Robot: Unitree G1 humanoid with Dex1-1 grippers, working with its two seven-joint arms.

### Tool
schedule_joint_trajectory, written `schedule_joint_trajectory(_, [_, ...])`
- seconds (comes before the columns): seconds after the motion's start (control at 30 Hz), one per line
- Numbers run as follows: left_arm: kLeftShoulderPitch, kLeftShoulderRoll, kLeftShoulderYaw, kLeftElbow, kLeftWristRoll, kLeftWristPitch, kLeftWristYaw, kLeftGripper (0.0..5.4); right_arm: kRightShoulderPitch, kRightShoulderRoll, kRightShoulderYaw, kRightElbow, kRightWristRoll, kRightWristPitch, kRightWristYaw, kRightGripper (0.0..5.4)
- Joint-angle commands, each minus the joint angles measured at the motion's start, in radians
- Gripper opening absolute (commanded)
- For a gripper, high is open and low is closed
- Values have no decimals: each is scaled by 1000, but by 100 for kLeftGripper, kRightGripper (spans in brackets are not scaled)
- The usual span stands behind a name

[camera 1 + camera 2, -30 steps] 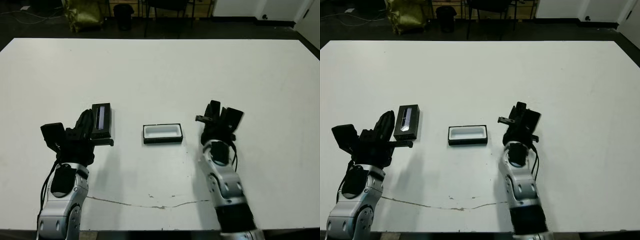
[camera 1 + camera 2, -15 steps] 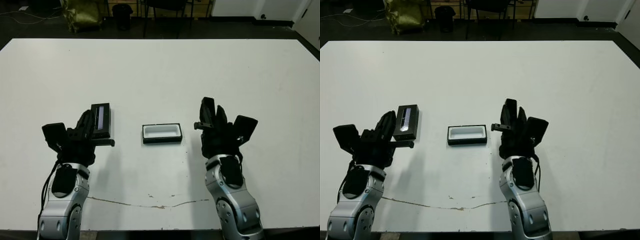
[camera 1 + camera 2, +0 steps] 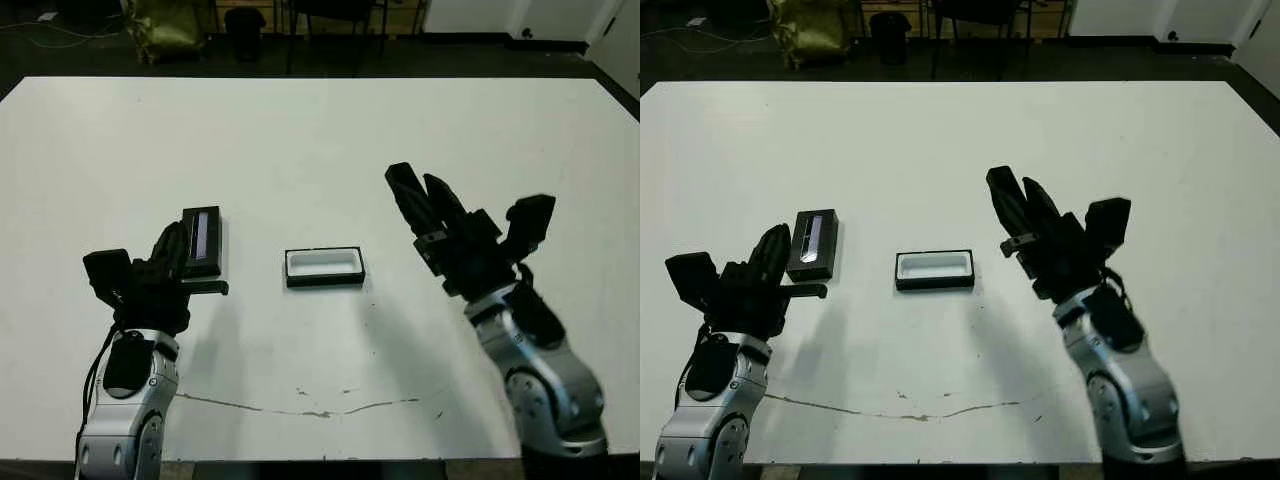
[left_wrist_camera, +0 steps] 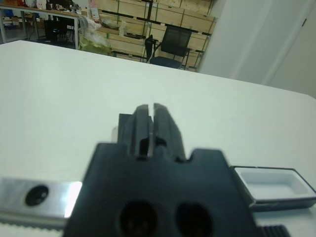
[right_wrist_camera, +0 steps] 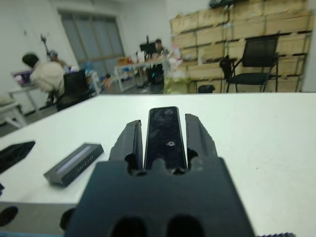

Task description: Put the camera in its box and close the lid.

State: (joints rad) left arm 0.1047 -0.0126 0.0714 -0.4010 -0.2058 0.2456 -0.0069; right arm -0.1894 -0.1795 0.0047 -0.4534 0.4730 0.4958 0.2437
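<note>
Over the last second our right gripper [image 5: 165, 129] has lifted off the white table [image 3: 320, 130] and swung outward to the right, carrying the slim black bar-shaped camera [image 5: 165, 131] with it. It now hangs in the air, to the right of the shallow black box with the white lining [image 3: 324, 266] and clearly above it. That means pickup is done, and we judge the next job is bringing the bar back over the tray and lining it up lengthwise.

In the right wrist view the camera sits clamped between the two black fingers, its glossy face up, with a small round mark near the middle; its far end is blurred, so we can't make out detail there.

The box lies open and empty at the table's centre. The flat black lid with the pale grey strip [image 3: 203, 240] rests just ahead of our left gripper [image 4: 148, 116], whose fingers are pressed together on nothing.
</note>
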Motion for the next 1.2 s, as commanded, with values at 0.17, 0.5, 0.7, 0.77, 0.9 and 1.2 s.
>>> schedule_joint_trajectory(0.17, [16, -7, 6, 10, -1, 20, 9, 0, -141, -131, -38, 145, 67, 105, 174, 83])
schedule_joint_trajectory(0.5, [20, -9, 2, 11, 6, 11, 10, 0, -435, -276, 71, 573, -19, 21, 621, 83])
schedule_joint_trajectory(0.7, [17, -14, 5, 11, 1, 11, 11, 0, -561, -271, 156, 772, -140, -114, 783, 83])
schedule_joint_trajectory(0.77, [17, -15, 6, 13, 1, 8, 10, 0, -607, -260, 176, 853, -164, -166, 857, 83])
schedule_joint_trajectory(0.9, [16, -15, 5, 13, 9, 6, 15, 0, -685, -240, 220, 978, -221, -273, 980, 83])
schedule_joint_trajectory(1.2, [16, -14, 7, 15, 5, 3, 11, 0, -753, -187, 269, 1072, -319, -424, 1069, 82])
